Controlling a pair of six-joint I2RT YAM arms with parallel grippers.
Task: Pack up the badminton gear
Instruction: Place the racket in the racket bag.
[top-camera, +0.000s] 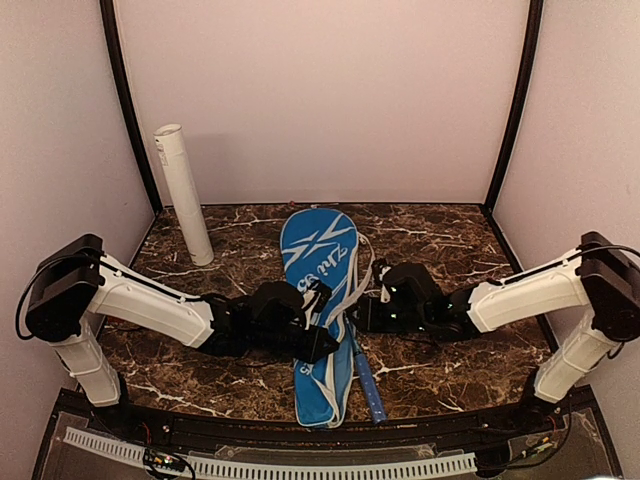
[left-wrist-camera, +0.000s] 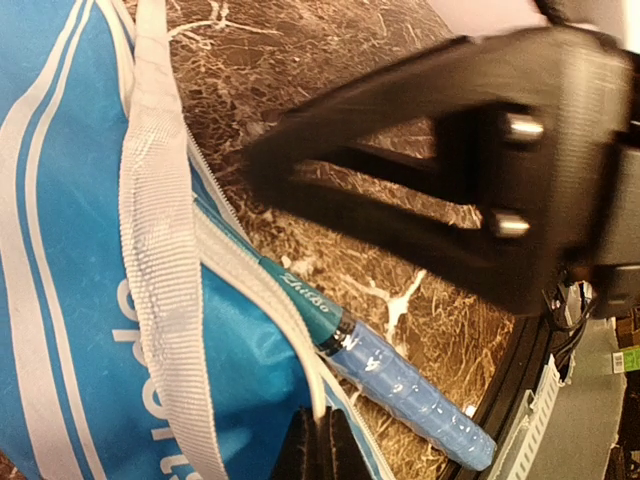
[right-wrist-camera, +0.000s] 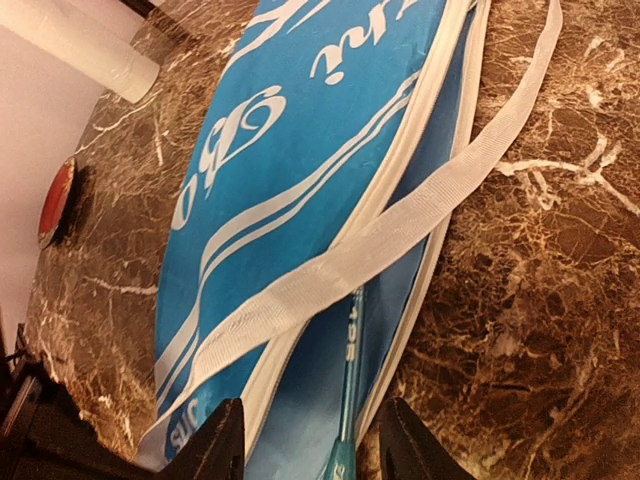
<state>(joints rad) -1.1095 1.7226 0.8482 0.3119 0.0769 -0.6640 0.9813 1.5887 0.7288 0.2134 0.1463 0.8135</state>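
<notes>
The blue racket cover (top-camera: 318, 262) with white lettering lies in the middle of the table, its open side to the right. One racket lies inside it, and its blue handle (top-camera: 368, 385) sticks out at the near end. My left gripper (left-wrist-camera: 325, 452) is shut on the cover's white edge piping (left-wrist-camera: 312, 385), just beside the racket handle (left-wrist-camera: 410, 392). My right gripper (right-wrist-camera: 312, 445) is open, one finger on each side of the teal racket shaft (right-wrist-camera: 350, 385), which runs into the cover's (right-wrist-camera: 300, 130) mouth. A long white tube (top-camera: 183, 190) leans at the back left.
The cover's white webbing strap (right-wrist-camera: 400, 230) lies slantwise across the opening. A small red oval object (right-wrist-camera: 55, 200) sits at the table's left side near the tube (right-wrist-camera: 85, 48). The right arm's black gripper body (left-wrist-camera: 450, 200) hangs close beside the left one. The table's near edge (left-wrist-camera: 520, 370) is next to the handle.
</notes>
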